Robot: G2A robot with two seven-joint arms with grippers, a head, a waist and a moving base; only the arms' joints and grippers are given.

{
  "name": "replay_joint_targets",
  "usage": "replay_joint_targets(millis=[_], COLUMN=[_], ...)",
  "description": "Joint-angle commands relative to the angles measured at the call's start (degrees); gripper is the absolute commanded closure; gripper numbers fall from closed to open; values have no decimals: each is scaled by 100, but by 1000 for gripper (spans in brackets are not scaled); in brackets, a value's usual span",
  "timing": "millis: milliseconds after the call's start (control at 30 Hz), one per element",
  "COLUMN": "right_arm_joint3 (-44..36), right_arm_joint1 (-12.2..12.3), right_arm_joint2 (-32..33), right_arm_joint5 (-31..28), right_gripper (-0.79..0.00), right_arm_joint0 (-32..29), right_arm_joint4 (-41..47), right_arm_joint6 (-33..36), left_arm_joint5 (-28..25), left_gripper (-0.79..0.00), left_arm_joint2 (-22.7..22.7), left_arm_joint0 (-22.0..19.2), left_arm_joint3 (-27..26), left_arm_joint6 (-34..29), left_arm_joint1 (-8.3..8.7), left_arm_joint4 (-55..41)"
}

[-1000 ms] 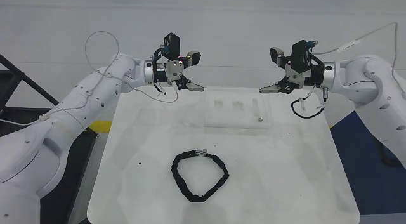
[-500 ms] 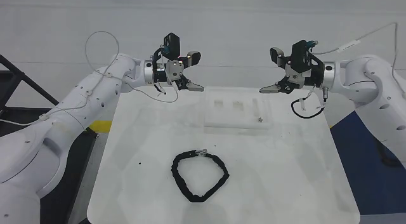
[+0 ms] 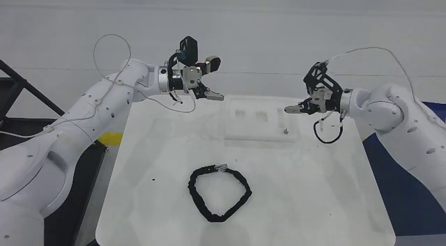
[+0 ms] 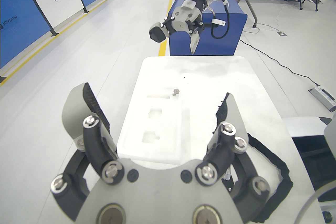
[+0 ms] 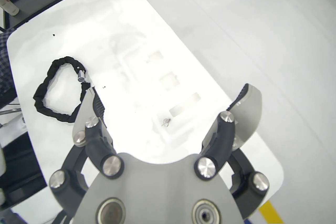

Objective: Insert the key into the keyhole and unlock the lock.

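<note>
White tabletop (image 3: 313, 197) in an open hall with a pale floor.

Top view: white foam tray with rectangular recesses (image 3: 237, 134) sits on the far half. Small metal key (image 3: 285, 132) lies flat on the tray's right end, probably staged for a pick from above. Black fabric-sleeved chain lock (image 3: 193, 191) is looped on the near half, its metal lock barrel (image 3: 221, 168) toward the tray. Left claw (image 3: 217, 79) hangs by the far-left corner, fingers apart, empty. Right claw (image 3: 298, 94) hovers by the tray's right end, fingers apart, empty, with the key near it.

Left wrist view: key (image 4: 175, 91) sits at the tray's far end, well apart from the left claw (image 4: 155, 93).

Right wrist view: key (image 5: 166, 122) lies below the right claw (image 5: 169, 91), within its spread. Chain lock (image 5: 42, 104) is well apart. The right arm looks better placed for the key pick.
</note>
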Motion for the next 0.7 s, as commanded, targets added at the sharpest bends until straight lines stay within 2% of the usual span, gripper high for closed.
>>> replay_joint_targets(millis=[0, 233, 667], right_arm_joint3=[24, 208, 631], right_arm_joint1=[-25, -153, -539], right_arm_joint2=[-8, -105, -455], right_arm_joint5=[407, 1449, 1969], right_gripper=[-785, -785, -785], right_arm_joint0=[-57, -244, -258], right_arm_joint4=[380, 1048, 1459], right_arm_joint6=[317, 884, 1070], left_arm_joint5=[0, 0, 0], left_gripper=[-785, -785, -785], left_arm_joint2=[0, 0, 0], left_arm_joint0=[0, 0, 0], left_arm_joint3=[0, 0, 0], left_arm_joint6=[0, 0, 0], left_arm_joint1=[0, 0, 0], left_arm_joint4=[0, 0, 0])
